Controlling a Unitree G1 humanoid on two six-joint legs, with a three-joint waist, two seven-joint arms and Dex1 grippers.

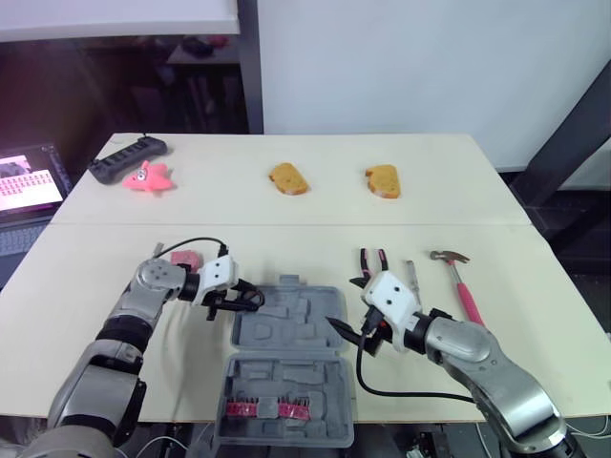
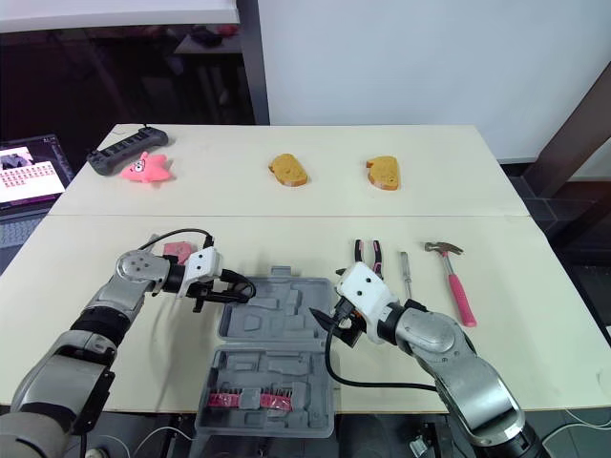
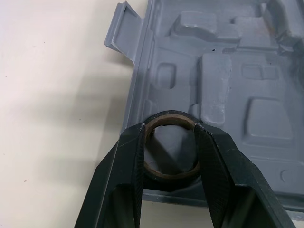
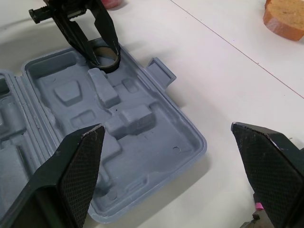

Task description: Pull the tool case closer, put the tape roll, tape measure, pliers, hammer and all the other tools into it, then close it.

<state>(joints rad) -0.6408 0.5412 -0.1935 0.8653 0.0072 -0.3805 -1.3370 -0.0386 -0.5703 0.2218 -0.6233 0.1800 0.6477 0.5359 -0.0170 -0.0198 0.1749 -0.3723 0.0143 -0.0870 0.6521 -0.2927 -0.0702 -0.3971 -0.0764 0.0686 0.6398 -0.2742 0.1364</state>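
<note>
The grey tool case (image 1: 291, 334) lies open at the table's front middle. My left gripper (image 1: 246, 301) is shut on the tape roll (image 3: 170, 117), a dark ring with a brown core, and holds it over the left edge of the case's far half. The roll (image 4: 105, 59) also shows in the right wrist view. My right gripper (image 1: 348, 334) stands open at the case's right edge, empty. Right of the case lie the pliers (image 1: 373, 260), a screwdriver (image 1: 412, 277) and the pink-handled hammer (image 1: 458, 281). A small pink object (image 2: 177, 250) sits behind my left arm, partly hidden.
Two bread pieces (image 1: 288, 178) (image 1: 383, 181), a pink plush toy (image 1: 148, 177) and a black power strip (image 1: 129, 157) lie along the table's far side. A laptop (image 1: 29, 181) stands off the left edge. Red bits (image 1: 267, 410) sit in the case's near half.
</note>
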